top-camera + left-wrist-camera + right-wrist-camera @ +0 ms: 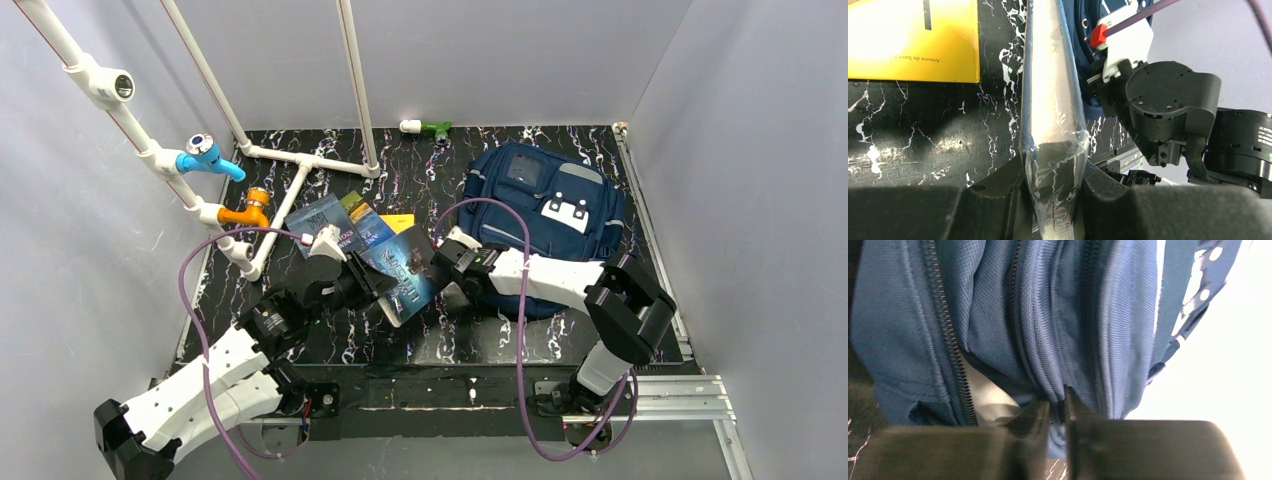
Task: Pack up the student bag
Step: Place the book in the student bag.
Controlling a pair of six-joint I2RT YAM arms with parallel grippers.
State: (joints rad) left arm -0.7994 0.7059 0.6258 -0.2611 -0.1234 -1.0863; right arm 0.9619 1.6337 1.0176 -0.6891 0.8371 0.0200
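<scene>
Counted on the black marbled table (330, 345): one student bag (545, 215), four books, two arms.

Student bag: navy, lying flat right of centre toward the far side, one white patch (567, 213) on its upper face. Near edge of the bag close to the right arm's wrist.

Right gripper (1058, 410): fingers drawn nearly together, pinching a fold of the bag's blue fabric (1048, 315) just beside a dark zip track. In the top view, this gripper (450, 262) at the bag's near left corner.

Left gripper (1053, 185): clamped narrow on one plastic-wrapped book (1050, 100), seen edge-on from the wrist, its spine end between the two black fingers. From above, that book (405, 272) tilted and lifted off the table, between the two grippers, with the left gripper (375, 280) at its left edge.

Three more books lying flat just beyond: one grey-blue book (320, 228), one blue book (362, 215) beside it, one yellow book (398, 222) peeking out behind. Yellow book also in the left wrist view (913, 40), flat on the table, apart from the held one.

At the left: one white pipe frame (300, 160) carrying one blue valve (205, 155) and one orange valve (250, 210). At the far edge: one green fitting (428, 127). Two purple cables (522, 330), one per arm.
</scene>
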